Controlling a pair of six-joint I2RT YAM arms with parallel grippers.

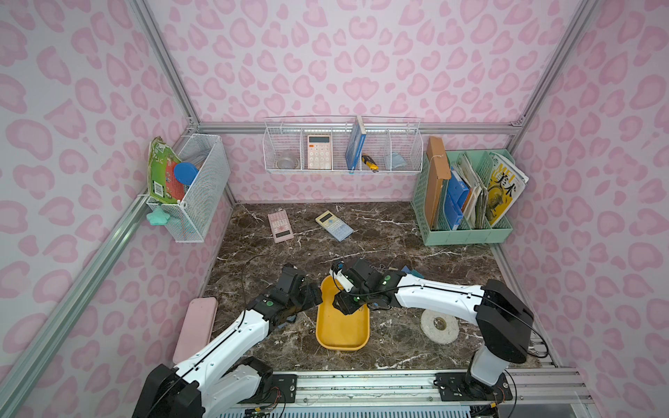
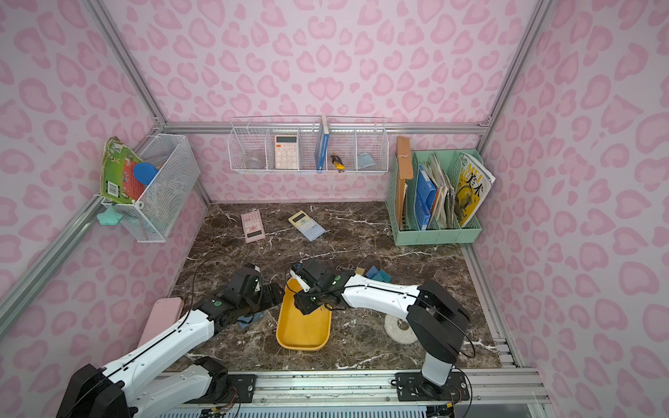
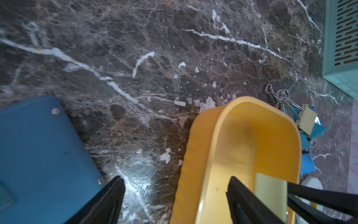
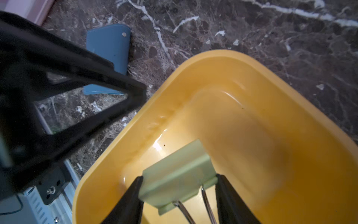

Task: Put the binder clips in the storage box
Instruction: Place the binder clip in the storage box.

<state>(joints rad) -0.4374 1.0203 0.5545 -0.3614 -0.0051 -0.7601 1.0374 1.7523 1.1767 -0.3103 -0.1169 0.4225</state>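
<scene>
Blue-grey flat rectangular pad (image 3: 38, 155) lies at the left, partly under the left arm; not a task item. Left gripper (image 3: 175, 180): jaws spread wide and empty. It straddles the left wall of the shallow yellow plastic storage box (image 1: 342, 333), one finger outside over the dark marble-pattern tabletop (image 3: 135, 58), one inside. Cannot tell whether either finger touches the wall; probably bracing the box. Right gripper (image 4: 179, 177): clamped on a pale green folded-metal binder clip (image 4: 170, 186), fingers at its two ends, silver wire handles pointing back toward the wrist. The clip sits low inside the rim; contact with the floor not discernible. No other clip shows inside, though the arms hide part of the box. Step in hand: drop-off of this clip. Next move calls for parting the jaws, lifting clear of the rim, then reaching right to the heap of blue and pale yellow binder clips (image 3: 308, 120) on the tabletop just beside the box's right wall, toward its far end.
</scene>
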